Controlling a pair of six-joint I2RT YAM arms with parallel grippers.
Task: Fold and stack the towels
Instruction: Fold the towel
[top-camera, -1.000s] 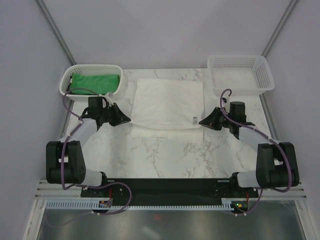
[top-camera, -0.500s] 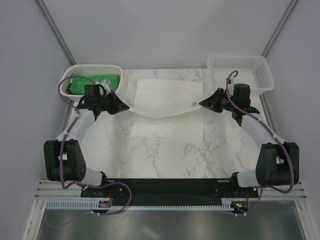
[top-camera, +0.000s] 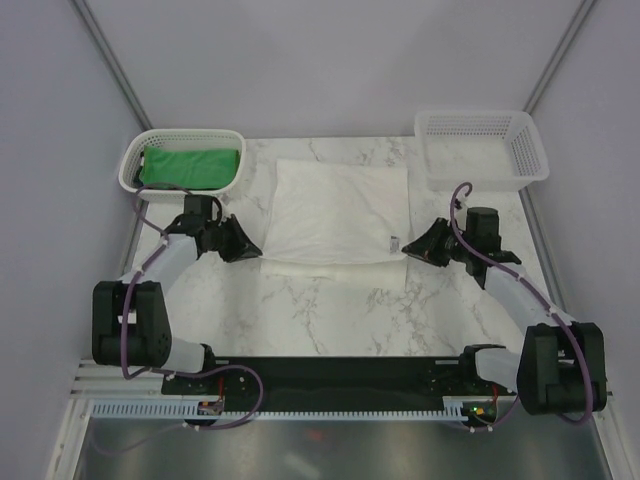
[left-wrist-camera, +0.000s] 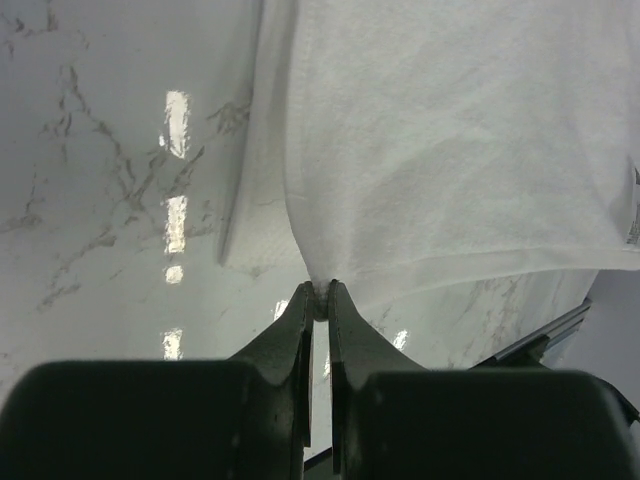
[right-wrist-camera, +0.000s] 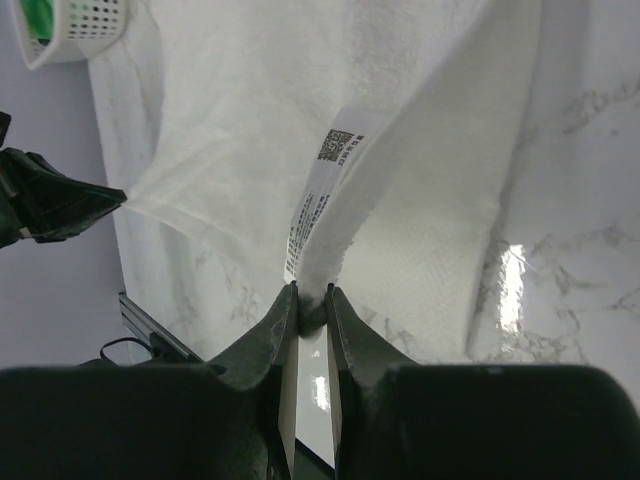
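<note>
The left gripper (top-camera: 254, 247) and right gripper (top-camera: 404, 250) clamp the white towel (top-camera: 335, 205) by its hidden near corners. Both have drawn back toward the table (top-camera: 330, 300) near edge.

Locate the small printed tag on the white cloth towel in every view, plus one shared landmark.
Top external: small printed tag at the white cloth towel's near right corner, beside the right hand.
Left wrist: tag a sliver at the right edge.
Right wrist: tag at centre, above the pinch.
Shared landmark: the left hand, pinching the towel's opposite corner.
</note>
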